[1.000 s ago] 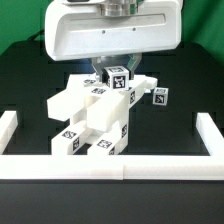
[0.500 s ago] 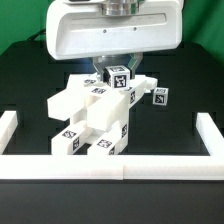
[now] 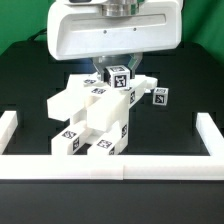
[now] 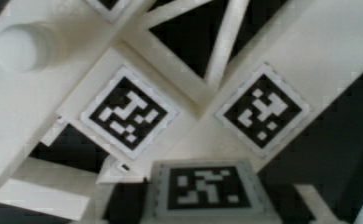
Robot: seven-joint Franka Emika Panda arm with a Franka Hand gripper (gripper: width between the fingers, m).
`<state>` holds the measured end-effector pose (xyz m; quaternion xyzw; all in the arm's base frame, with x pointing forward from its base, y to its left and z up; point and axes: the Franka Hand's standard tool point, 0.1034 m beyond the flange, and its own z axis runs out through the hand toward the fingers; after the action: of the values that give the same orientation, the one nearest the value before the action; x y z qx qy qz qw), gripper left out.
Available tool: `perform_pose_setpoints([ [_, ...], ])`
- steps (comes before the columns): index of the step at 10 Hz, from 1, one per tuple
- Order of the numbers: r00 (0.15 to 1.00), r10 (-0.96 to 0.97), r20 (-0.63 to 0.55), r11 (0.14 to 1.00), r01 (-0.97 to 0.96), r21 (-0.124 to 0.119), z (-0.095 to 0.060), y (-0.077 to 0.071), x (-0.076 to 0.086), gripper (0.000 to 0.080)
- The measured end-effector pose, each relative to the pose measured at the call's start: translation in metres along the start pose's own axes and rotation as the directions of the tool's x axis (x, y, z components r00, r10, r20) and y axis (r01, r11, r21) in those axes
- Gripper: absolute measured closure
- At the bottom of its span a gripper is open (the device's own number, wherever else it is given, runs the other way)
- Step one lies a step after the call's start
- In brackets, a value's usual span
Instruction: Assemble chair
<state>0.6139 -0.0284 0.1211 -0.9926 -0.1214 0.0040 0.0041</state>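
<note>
Arm low over the part-built chair at the middle of the table.

The chair (image 3: 92, 115), a cluster of matte white bars and blocks carrying black-and-white tags, stands on the black table (image 3: 30, 100) inside the low white border wall (image 3: 110, 166). The gripper (image 3: 118, 68) holds a small tagged block over the chair, beneath the arm's wide white housing (image 3: 115, 30). Its fingertips are hidden there, but the jaws are clamped on the block. A separate small tagged block (image 3: 158, 96) lies just beside the chair on the exterior view's right. The wrist view (very close in) shows two tags (image 4: 128, 110) on white chair faces, one on the held block and a rounded white peg (image 4: 39, 48).
</note>
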Motion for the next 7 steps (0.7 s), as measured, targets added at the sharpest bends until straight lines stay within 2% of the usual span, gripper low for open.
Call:
perform_pose_setpoints([
  [7,1.000,-0.001,0.011,1.000,0.002,-0.001,0.0081,0.0011,-0.0024,0.0514],
])
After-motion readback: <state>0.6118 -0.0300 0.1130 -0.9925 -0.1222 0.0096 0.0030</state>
